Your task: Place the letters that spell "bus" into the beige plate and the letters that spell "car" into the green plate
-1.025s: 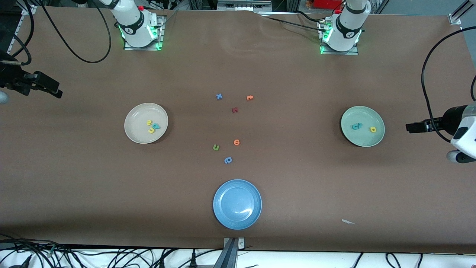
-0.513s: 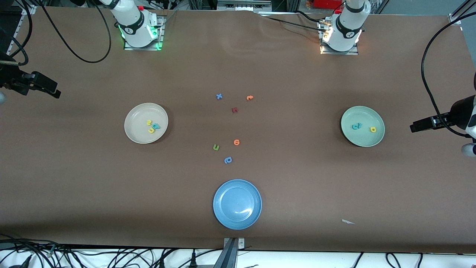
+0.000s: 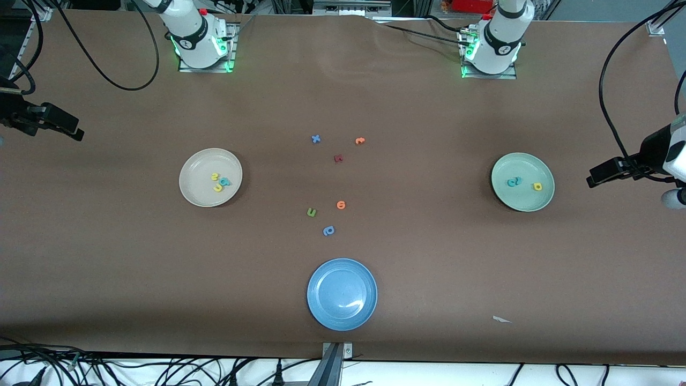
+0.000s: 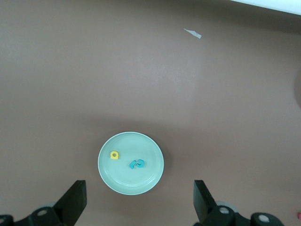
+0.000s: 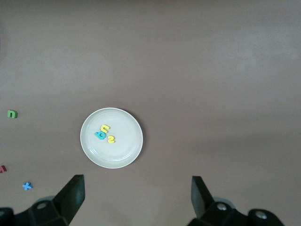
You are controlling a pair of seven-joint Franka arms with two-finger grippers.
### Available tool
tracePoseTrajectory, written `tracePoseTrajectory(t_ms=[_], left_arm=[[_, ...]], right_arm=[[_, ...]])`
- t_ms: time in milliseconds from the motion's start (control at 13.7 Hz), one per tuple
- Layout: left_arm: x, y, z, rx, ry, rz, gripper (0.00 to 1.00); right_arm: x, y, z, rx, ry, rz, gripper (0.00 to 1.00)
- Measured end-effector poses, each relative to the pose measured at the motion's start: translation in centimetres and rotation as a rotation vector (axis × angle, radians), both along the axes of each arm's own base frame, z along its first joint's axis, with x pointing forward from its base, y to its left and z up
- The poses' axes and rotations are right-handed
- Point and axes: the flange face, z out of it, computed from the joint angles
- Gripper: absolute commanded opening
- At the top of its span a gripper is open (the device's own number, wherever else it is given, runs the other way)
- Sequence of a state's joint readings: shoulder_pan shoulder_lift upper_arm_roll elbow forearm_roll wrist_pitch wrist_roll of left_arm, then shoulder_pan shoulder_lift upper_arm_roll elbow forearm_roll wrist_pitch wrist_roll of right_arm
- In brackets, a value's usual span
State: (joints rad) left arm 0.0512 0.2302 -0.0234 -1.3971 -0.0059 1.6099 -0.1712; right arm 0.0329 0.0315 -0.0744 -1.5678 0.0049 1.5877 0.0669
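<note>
The beige plate [image 3: 186,178] holds a yellow "s" [image 3: 215,176], a teal "b" [image 3: 225,182] and a yellow "u" [image 3: 218,187]. In the right wrist view the beige plate [image 5: 123,151] shows the same three letters [image 5: 105,133]. The green plate [image 3: 528,201] holds the teal "c" and "r" [image 3: 514,182] touching each other, and a yellow "a" [image 3: 537,186]. The left wrist view shows this green plate [image 4: 127,182] with its letters [image 4: 137,164]. My left gripper [image 3: 595,178] [image 4: 139,207] hangs open and empty over bare table toward the left arm's end, beside the green plate. My right gripper [image 3: 74,132] [image 5: 136,200] hangs open and empty over the right arm's end.
A blue plate [image 3: 321,312] sits near the front edge. Loose letters lie mid-table: blue "x" [image 3: 316,139], two orange ones [image 3: 359,141] [image 3: 341,204], a dark red one [image 3: 338,158], green "u" [image 3: 311,212], a blue rounded one [image 3: 328,231]. A white scrap [image 3: 501,319] lies nearer the front.
The left arm has risen a little, and the right arm has hardly moved. The letters and plates have not moved.
</note>
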Motion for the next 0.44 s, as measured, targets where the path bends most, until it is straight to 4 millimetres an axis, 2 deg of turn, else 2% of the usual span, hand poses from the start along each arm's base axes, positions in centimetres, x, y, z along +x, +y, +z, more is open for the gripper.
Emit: tracePoseTrajectory(t_ms=[439], left_arm=[[-0.06, -0.18, -0.67, -0.002, 0.012, -0.074, 0.99]], right_arm=[[0.0, -0.01, 0.0, 0.0, 0.0, 0.0, 1.0]])
